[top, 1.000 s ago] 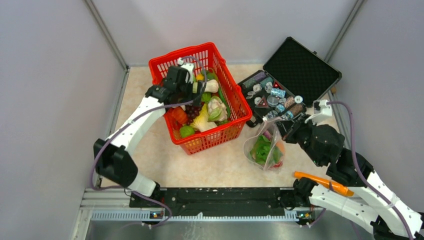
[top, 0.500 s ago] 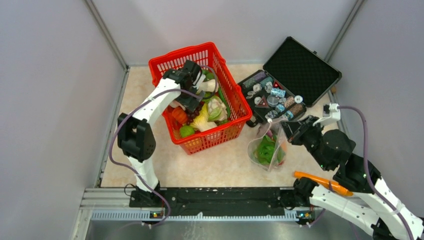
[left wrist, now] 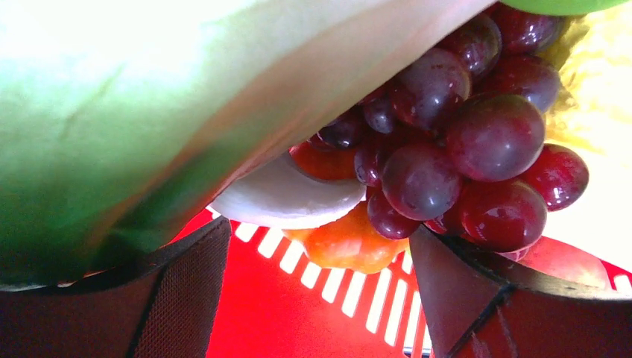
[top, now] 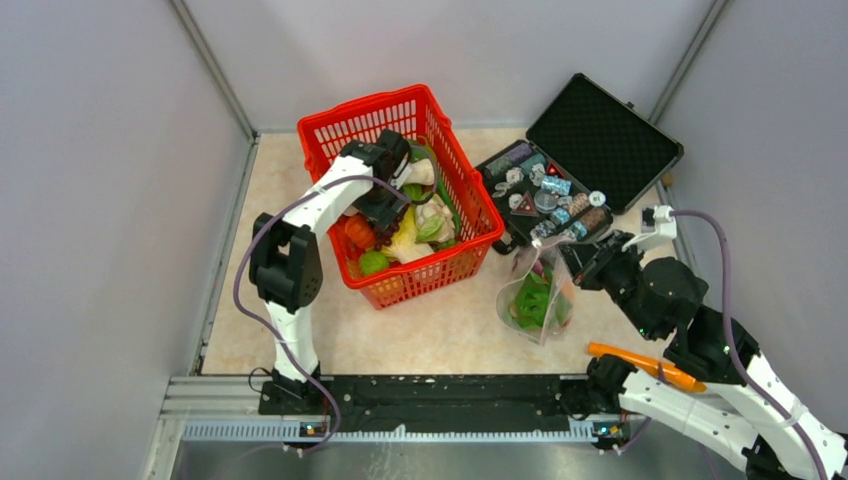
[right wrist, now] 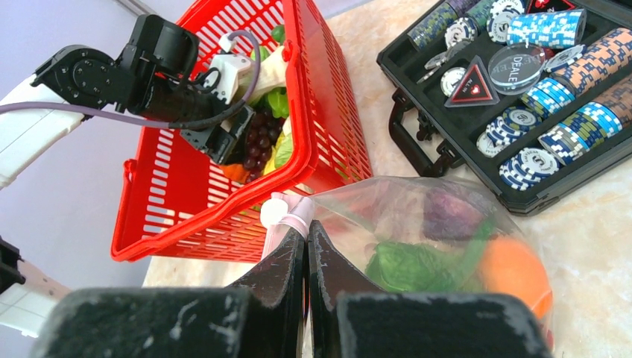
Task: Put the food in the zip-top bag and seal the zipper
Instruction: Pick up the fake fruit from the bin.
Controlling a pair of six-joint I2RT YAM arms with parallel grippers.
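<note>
Low in the right wrist view, my right hand has its fingers pressed together on the mouth edge of the clear bag, beside a pink and white tab. The bag sits on the desk, right of centre in the top view. Through the plastic I see green lettuce, an orange round and something purple I can't identify.

Further up, at upper left of centre, my left hand is down inside the red basket. Its fingers are wide apart, with dark red grapes and an orange piece in the gap. I can't tell whether either finger touches them.

At upper right, the open black case holds stacked poker chips and a clear disc reading "DEALE". The chip markings are too small to read.
</note>
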